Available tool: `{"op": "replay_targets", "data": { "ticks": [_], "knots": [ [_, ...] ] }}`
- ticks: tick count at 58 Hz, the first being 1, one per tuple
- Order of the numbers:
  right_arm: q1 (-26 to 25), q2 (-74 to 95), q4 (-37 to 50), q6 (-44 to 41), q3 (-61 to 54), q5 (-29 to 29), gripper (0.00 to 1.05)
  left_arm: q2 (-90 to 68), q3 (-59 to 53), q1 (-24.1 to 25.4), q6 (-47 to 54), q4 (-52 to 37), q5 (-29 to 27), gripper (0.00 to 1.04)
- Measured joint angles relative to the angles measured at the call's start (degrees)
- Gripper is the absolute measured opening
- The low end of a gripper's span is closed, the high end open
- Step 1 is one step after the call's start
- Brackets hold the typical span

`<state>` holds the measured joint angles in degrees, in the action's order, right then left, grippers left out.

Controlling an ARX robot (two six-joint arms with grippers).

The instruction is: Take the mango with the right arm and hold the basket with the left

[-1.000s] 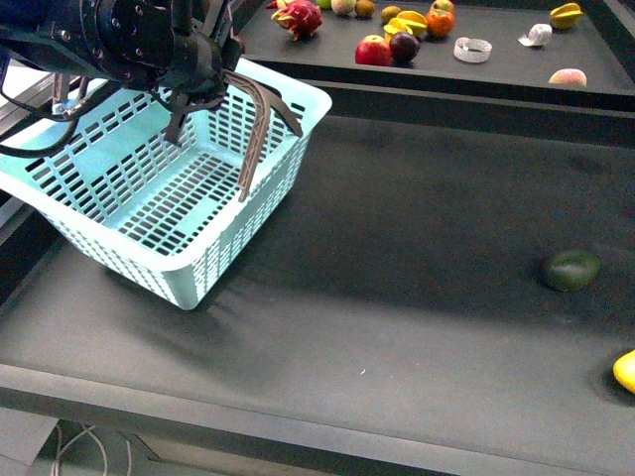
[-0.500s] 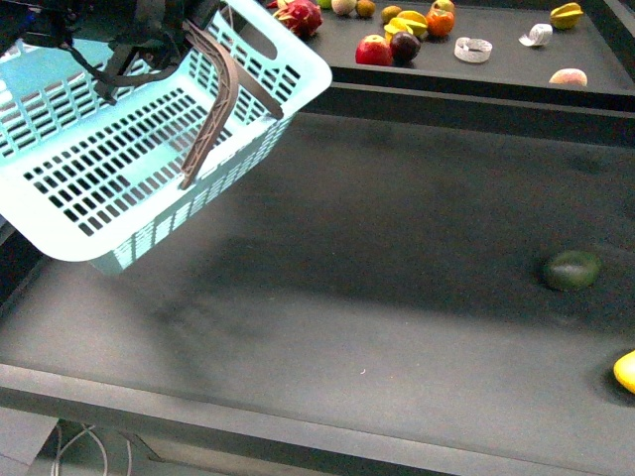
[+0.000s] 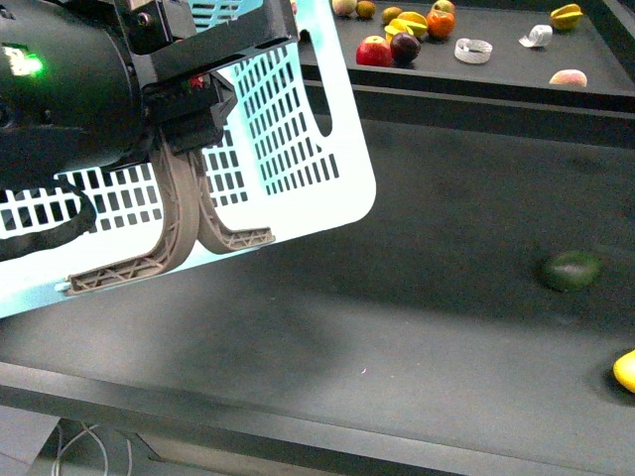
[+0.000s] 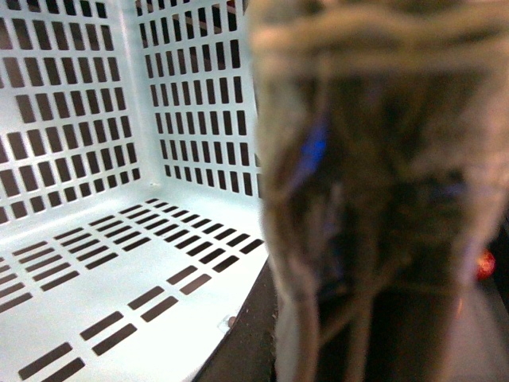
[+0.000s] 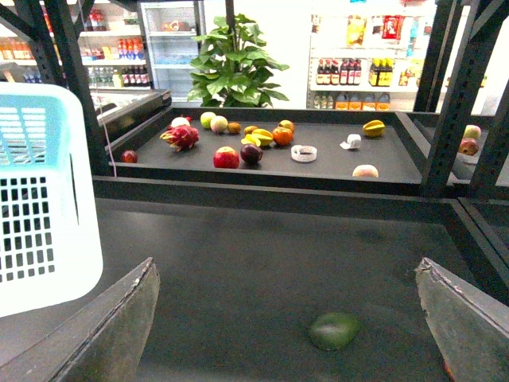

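My left arm (image 3: 69, 109) holds the basket (image 3: 298, 149) tilted above the surface (image 3: 397, 327), left jaws clamped on its rim. Right jaws gape wide, gripping nothing, facing the green fruit (image 5: 334, 330). The mango (image 3: 625, 371) sits at the right edge, near the front corner, far from the basket.
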<state>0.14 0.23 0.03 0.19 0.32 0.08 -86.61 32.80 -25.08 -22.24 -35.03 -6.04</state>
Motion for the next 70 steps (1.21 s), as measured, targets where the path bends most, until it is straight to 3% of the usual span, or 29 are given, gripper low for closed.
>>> {"op": "replay_targets", "data": {
  "ticks": [22, 70],
  "knots": [
    [0.00, 0.00, 0.00, 0.00, 0.00, 0.00, 0.96, -5.33, -0.13, -6.21, 4.20, -8.52, 0.15, 0.04],
    [0.00, 0.00, 0.00, 0.00, 0.00, 0.00, 0.96, -14.03, 4.02, -6.32, 4.11, -13.88, 0.26, 0.04]
  ]
}}
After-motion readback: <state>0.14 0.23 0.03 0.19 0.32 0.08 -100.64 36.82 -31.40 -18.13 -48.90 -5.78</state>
